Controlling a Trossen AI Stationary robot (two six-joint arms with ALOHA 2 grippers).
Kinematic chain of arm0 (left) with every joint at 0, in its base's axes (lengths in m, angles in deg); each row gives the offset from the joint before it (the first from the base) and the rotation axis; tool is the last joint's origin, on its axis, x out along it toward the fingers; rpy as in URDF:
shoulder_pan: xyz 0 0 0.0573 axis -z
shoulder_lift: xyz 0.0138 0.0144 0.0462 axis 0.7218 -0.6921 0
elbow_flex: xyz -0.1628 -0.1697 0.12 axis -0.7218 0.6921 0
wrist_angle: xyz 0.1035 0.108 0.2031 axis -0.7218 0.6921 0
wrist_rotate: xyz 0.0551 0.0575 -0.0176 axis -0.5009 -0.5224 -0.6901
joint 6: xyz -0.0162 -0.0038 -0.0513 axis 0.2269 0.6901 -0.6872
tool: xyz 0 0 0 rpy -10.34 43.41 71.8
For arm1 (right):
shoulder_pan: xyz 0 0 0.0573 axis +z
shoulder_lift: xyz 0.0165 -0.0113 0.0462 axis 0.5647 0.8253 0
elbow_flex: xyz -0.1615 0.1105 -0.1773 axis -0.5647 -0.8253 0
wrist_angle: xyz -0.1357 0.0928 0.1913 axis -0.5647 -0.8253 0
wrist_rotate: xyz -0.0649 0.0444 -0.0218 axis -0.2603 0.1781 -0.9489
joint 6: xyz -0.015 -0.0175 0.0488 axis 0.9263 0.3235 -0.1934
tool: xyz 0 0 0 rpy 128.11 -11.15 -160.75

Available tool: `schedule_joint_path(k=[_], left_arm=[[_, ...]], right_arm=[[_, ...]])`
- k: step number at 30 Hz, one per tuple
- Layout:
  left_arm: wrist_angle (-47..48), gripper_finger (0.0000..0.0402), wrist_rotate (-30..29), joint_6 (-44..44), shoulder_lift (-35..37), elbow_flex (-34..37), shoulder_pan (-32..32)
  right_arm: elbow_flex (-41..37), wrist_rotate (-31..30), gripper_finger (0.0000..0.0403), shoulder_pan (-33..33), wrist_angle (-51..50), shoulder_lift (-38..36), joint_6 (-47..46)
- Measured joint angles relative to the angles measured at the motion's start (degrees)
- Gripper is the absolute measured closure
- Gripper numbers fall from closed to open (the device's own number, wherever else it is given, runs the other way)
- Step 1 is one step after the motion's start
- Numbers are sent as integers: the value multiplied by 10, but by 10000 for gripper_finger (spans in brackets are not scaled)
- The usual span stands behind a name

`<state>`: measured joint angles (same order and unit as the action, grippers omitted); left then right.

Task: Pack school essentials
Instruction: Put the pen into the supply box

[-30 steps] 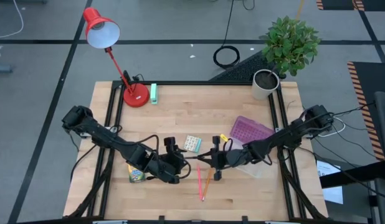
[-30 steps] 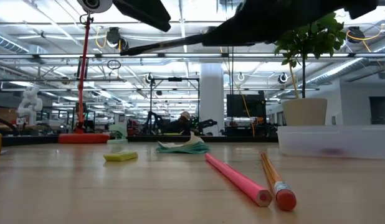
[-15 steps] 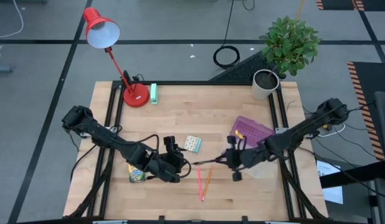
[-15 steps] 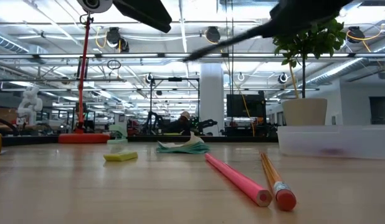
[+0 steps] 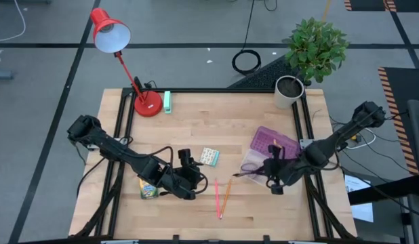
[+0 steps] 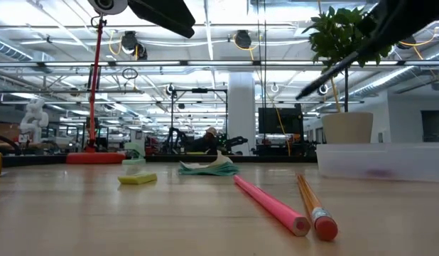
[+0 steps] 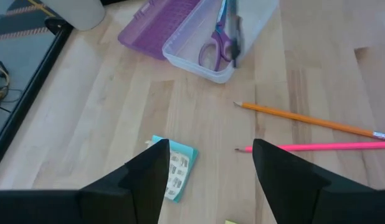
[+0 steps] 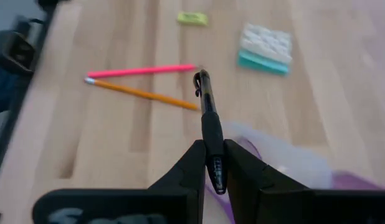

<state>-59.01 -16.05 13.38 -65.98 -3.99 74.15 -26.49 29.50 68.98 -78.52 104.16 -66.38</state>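
While the right gripper [image 8: 209,163] clenches the black pen [image 8: 207,118] above the clear case [image 5: 260,163] (purple-blue scissors [image 7: 215,38] already inside), we see the left gripper [image 7: 208,171] partly open over the table [image 5: 196,122], near the patterned pack [image 5: 209,156]. Pink pencil [image 5: 216,196] and orange pencil [image 5: 225,198] lie side by side; the crayon box [image 5: 148,189] sits beside the left arm.
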Motion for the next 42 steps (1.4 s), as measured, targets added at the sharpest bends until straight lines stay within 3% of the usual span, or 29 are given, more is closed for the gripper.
schedule_joint_path(k=[14,42], left_arm=[[0,167,3,-1,0,0,0],[-3,167,3,-2,0,0,-1]], right_arm=[[-5,-44,367,23,-207,-31,-195],[-107,-32,352,-43,-162,-31,-172]])
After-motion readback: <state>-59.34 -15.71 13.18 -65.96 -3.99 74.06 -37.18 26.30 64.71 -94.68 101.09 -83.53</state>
